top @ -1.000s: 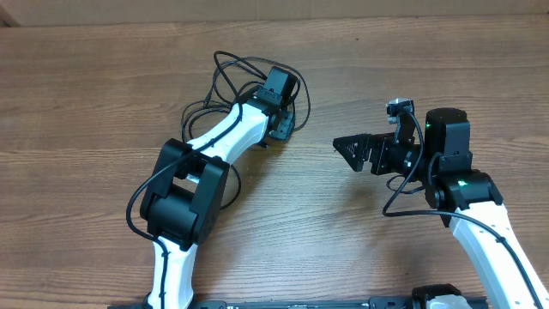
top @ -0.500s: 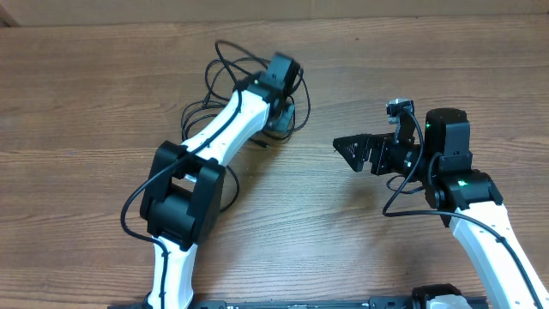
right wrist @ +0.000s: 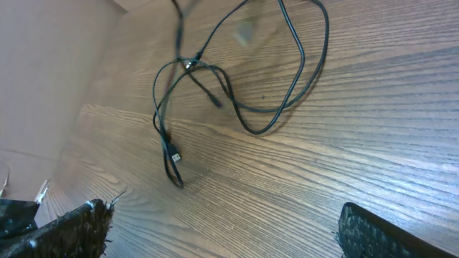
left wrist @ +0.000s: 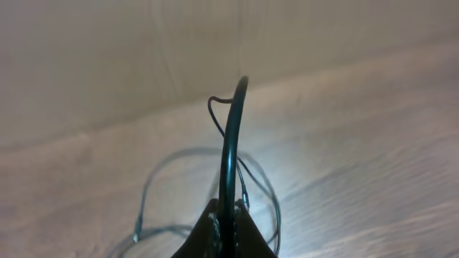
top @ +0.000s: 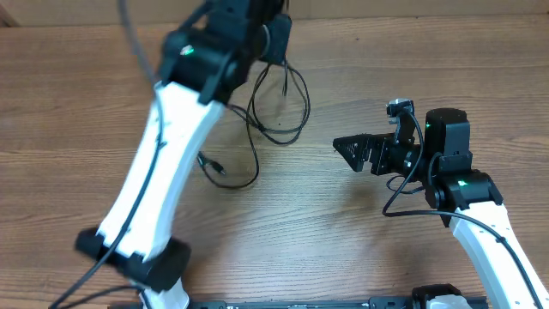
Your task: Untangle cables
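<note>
Black cables (right wrist: pixel 175 154) looped on wood table (top: pixel 69 103) | left hand (left wrist: pixel 226 218) pinching cables | right hand (top: pixel 345 148) spread

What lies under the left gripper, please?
The cables hang from the left gripper, their lower loops and a plug lying on the table. In the overhead view the arm covers the pinch itself.

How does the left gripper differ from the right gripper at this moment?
The left gripper is shut on the cables; the right gripper is open and empty. The left gripper has cables hanging from it; the right gripper is apart from them. Both are black.
</note>
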